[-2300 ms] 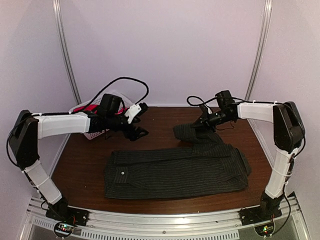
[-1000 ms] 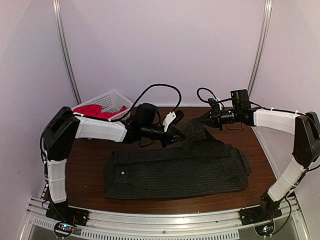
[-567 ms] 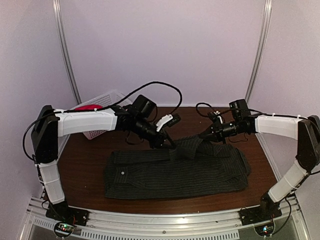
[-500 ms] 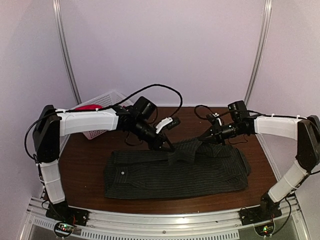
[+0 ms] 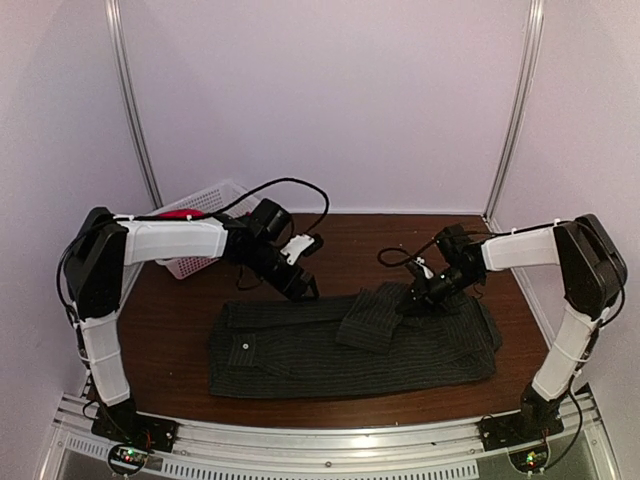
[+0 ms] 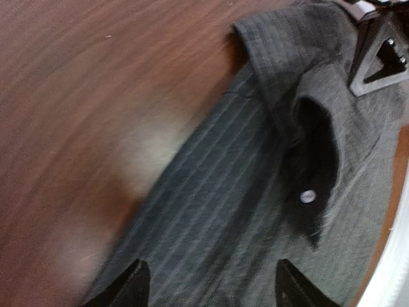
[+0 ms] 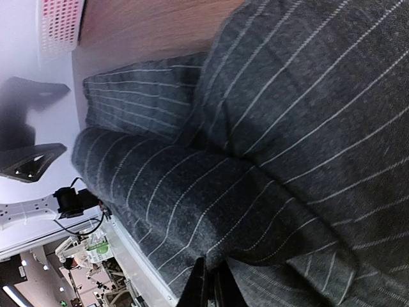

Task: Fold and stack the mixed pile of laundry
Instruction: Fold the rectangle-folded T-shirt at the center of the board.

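Pinstriped shirt (image 5: 300, 352) flat on counter (image 5: 165, 330), long axis L–R, sleeve (image 5: 365, 318) folded onto its middle. R claw (image 5: 413, 299) pinched shut on cloth, apparently the sleeve root; L claw (image 5: 303, 288) agape, empty, just past shirt's far edge

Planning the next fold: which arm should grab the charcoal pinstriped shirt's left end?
Left, probably: the left jaws hang open, empty, nearer that end of the charcoal pinstriped shirt; the right jaws pinch it.

shirt (image 5: 350, 345) flat on table (image 5: 165, 330) centre | basket (image 5: 190, 266) back left corner, behind shirt | t-shirt (image 5: 178, 213) in basket
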